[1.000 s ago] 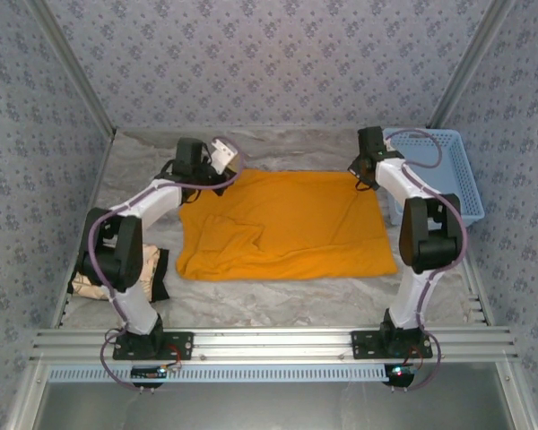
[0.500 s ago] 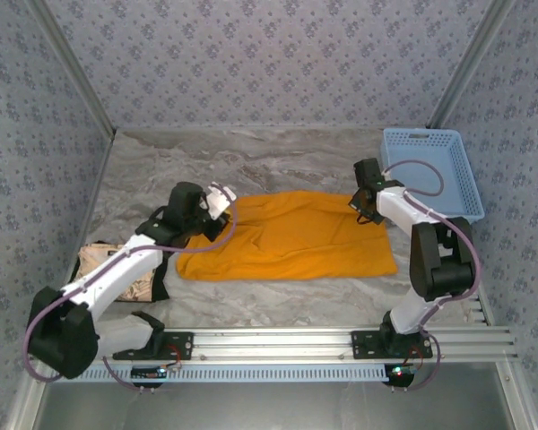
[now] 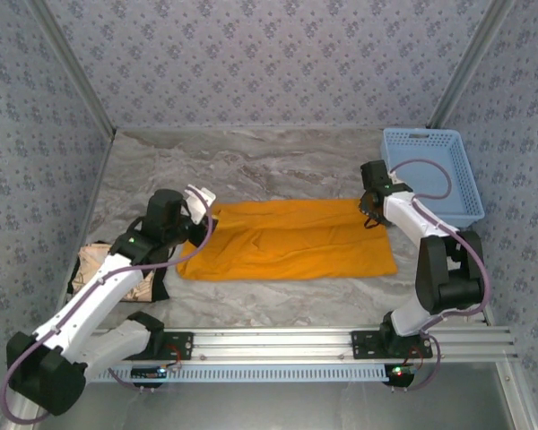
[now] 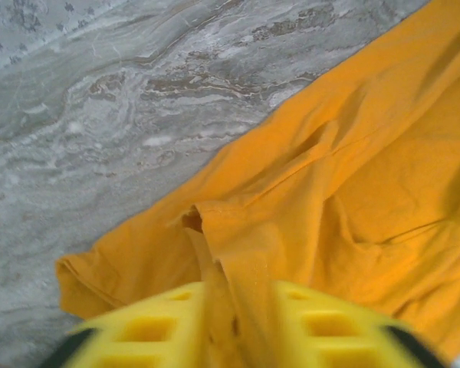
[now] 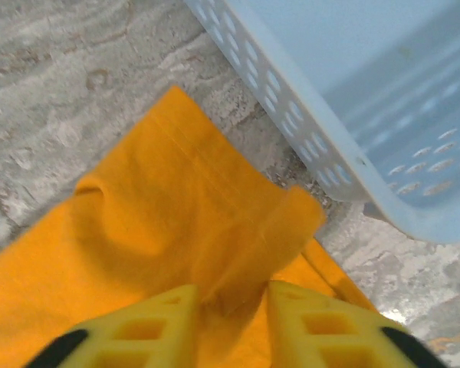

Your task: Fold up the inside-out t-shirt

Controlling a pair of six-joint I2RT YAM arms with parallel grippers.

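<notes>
So the orange t-shirt [image 3: 291, 242] is lying on the grey marbled table [image 3: 251, 161], doubled over into a wide strip and sitting roughly mid-table between the two arms. It's looking a bit rumpled along the left side.

The left gripper [image 3: 197, 199] is hanging over the shirt's far left corner. From the wrist cam, the left gripper [image 4: 241, 295] is showing its yellow fingers [image 4: 149, 330] standing apart, with a raised ridge of the shirt [image 4: 353, 169] running up into the gap between them. I can't tell whether the pads are actually touching the cloth.

Same deal on the other side: the right gripper [image 3: 369, 213] is sitting at the far right corner. In its wrist view the right gripper [image 5: 231, 295] has its jaws parted too, with a peaked fold of the shirt [image 5: 161, 207] sitting in between.

That corner is lying just beside the blue basket [image 5: 291, 100]. A beige cloth [image 3: 94, 269] is lying by the table's left edge.
</notes>
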